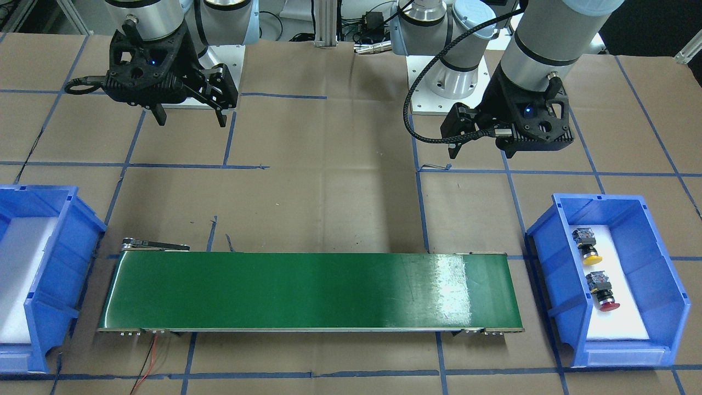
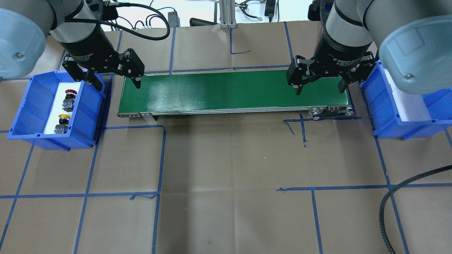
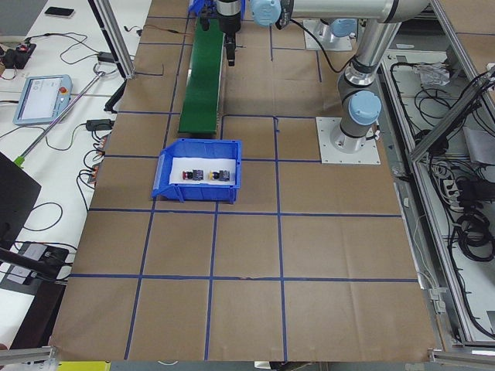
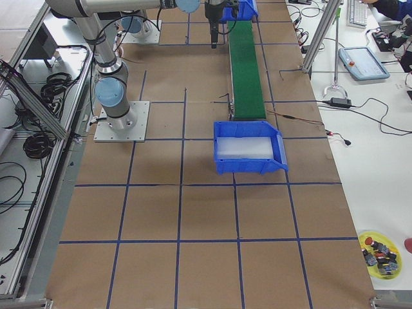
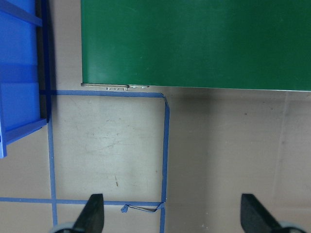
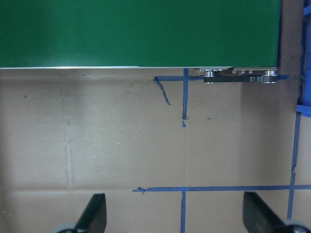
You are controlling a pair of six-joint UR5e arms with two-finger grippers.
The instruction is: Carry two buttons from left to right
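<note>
Between the two bins: a green conveyor [image 2: 233, 90] ran left to right across the table [image 2: 226, 218]. I saw its pulley drive at the right end, with thin red and black wires [image 1: 147, 365] trailing off that end on the operators' side.
Cable: a black braided cable [image 2: 395, 201] curved in at the lower right corner of the overhead view.
Left gripper [image 2: 117, 85]: it hung raised near the conveyor's left end, fingers spread wide with nothing between them. Its wrist camera showed me taped paper under the fingers, the conveyor's corner ahead and the bin's wall at the side.
Right gripper [image 2: 320, 90]: it hung raised near the conveyor's right end, just beside the right bin. Its fingers were equally wide and held nothing.
Room to move: a narrow strip of paper separated each bin from its conveyor end. On the robot's side I had a broad stretch of brown paper crossed by blue tape lines [image 2: 160, 158].
Left bin [image 2: 21, 106]: blue, with a white liner. Both buttons lay on it on their sides, apart from each other, the red button [image 2: 68, 98] farther from the robot and the yellow button [image 2: 62, 124] nearer.
Right bin [image 2: 388, 106]: blue, with a white liner showing inside.
Table's end beyond the right bin: a yellow dish [image 4: 380, 252] held small mixed parts.
</note>
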